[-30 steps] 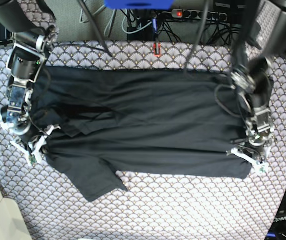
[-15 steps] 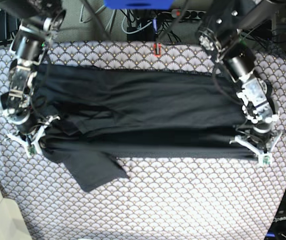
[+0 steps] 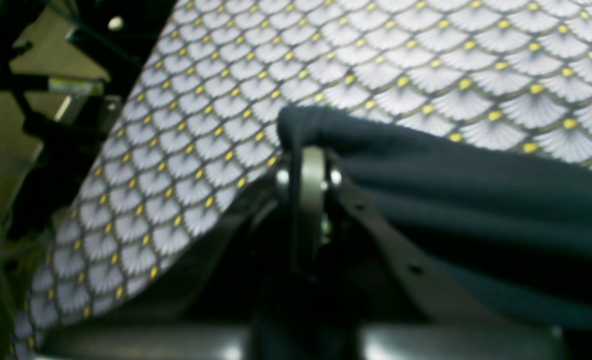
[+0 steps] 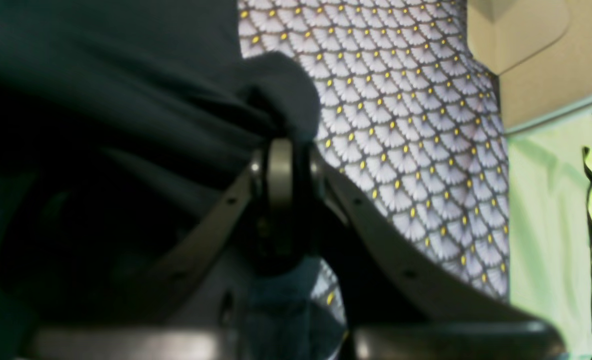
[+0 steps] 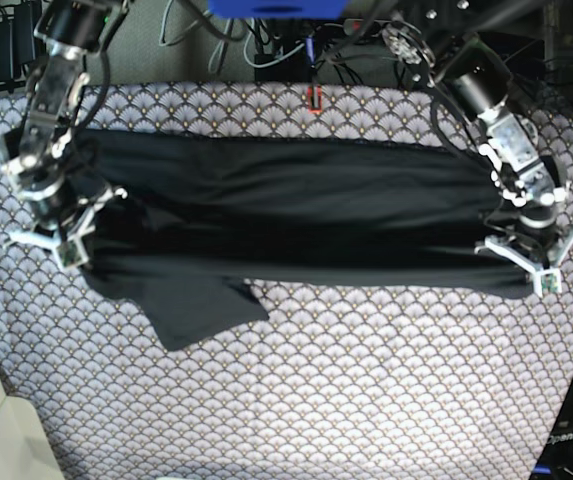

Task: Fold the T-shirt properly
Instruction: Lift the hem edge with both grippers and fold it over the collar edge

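Gripping T-shirt (image 5: 286, 220) edge, left gripper (image 5: 528, 265), right gripper (image 5: 54, 240), jaws closed

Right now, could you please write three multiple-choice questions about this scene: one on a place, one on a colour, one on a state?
1. Where does the loose sleeve of the T-shirt hang in the base view?
A. lower left
B. upper right
C. centre top

2. What colour are the small dots on the tablecloth?
A. red
B. yellow
C. blue

3. How is the left gripper?
A. wide open, holding nothing
B. shut on the T-shirt
C. shut on a cable

Answers: 1 A, the sleeve droops below the stretched cloth near the right gripper. 2 B, the left wrist view shows yellow dots on pale fans. 3 B, dark cloth bunches over its closed fingers.
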